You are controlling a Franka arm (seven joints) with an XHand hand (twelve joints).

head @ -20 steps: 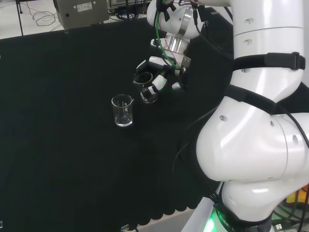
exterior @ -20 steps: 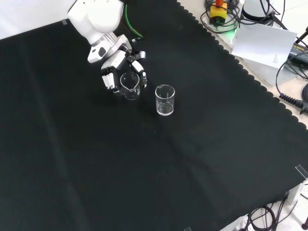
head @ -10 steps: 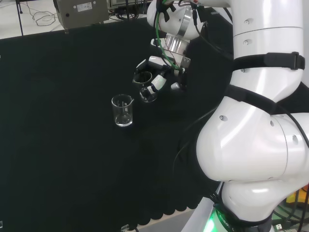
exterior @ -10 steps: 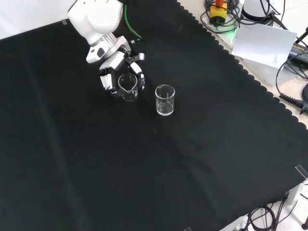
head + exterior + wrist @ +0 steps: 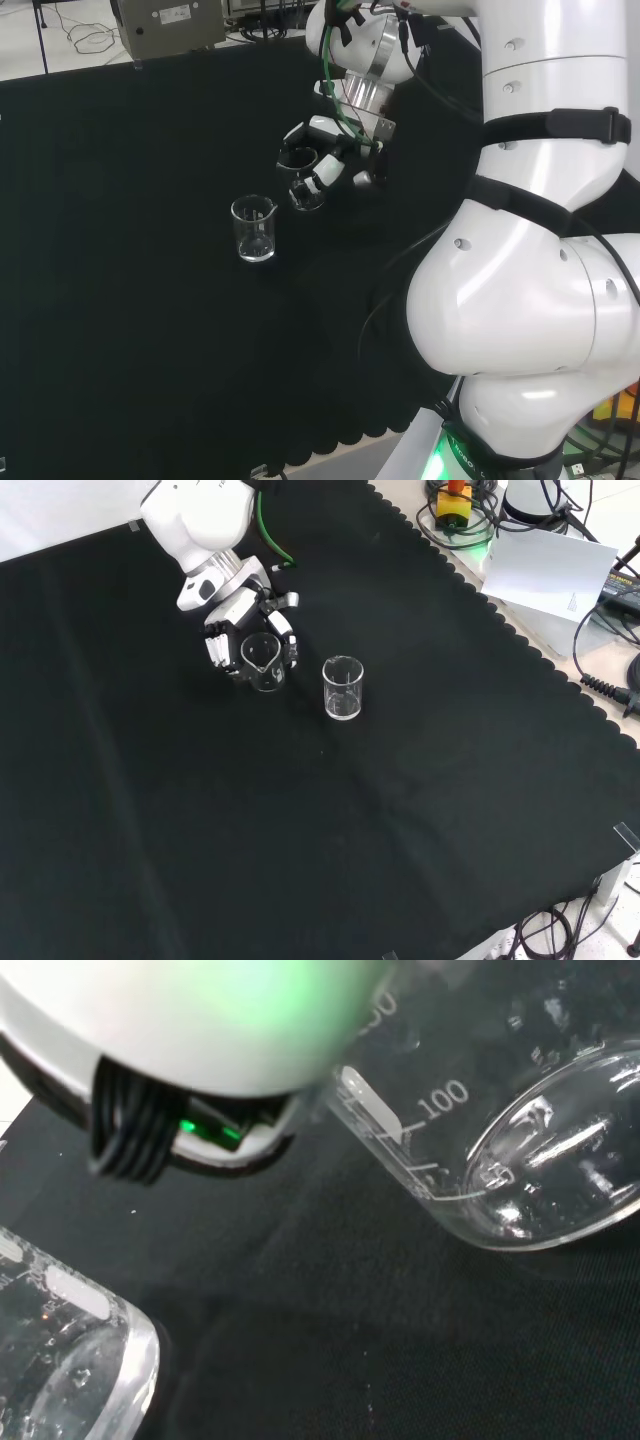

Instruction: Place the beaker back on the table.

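Hand: the hand hangs over the black cloth near the front view's top, fingers curled round a clear glass beaker.
Held beaker: the held beaker sits in that grasp, spout rim up in the front view; in the head view it leans, mouth tipped away from the hand.
Contact with cloth: whether its base touches the cloth, I cannot tell.
Wrist view: the held beaker's rounded base and printed scale loom large, black cloth behind.
Second beaker: an empty beaker stands upright on the cloth just right of the hand in the front view, apart from it; in the head view it stands lower left.
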